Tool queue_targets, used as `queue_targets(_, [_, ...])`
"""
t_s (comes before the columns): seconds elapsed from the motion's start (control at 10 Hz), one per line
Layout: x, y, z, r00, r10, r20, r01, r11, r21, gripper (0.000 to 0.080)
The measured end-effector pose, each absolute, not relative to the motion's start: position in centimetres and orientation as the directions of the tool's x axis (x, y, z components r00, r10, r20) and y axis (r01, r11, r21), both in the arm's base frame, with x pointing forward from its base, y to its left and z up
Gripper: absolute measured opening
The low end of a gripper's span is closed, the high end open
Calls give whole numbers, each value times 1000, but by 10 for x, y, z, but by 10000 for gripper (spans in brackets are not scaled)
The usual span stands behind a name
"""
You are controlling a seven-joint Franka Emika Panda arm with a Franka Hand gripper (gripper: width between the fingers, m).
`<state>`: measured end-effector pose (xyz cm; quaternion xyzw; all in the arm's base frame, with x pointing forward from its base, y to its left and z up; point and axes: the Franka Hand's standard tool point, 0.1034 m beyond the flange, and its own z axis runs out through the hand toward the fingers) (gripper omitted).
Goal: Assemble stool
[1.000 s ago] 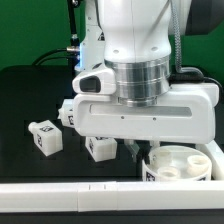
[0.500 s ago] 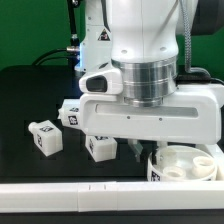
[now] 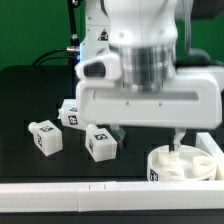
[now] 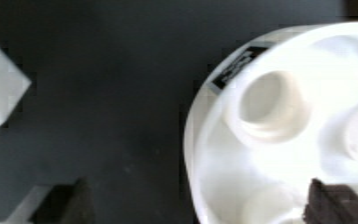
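Claw [image 3: 148,140] wide open, empty, hovering over seat [image 3: 192,164], which lies mostly under finger on exterior view's right

1. This is looking like a robotics lab bench: a white robot arm [image 3: 140,45] is filling the exterior view at 12 o'clock.
2. A matte black tabletop [image 3: 25,95] is carrying loose white stool legs [image 3: 45,137] that are wearing black-and-white square tags.
3. Dark cables [image 3: 70,40] are hanging behind at 10 o'clock; a white rail [image 3: 60,190] is edging the tabletop at 6 o'clock.
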<state>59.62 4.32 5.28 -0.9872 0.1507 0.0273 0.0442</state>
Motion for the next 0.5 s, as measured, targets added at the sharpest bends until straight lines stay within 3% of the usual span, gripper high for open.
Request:
queue_targets(0.3, [595,43,51,979,-196,-60,-201,-976,-86,644])
queue_targets(0.5, [583,31,49,996,74,-57,71,-996,-54,648])
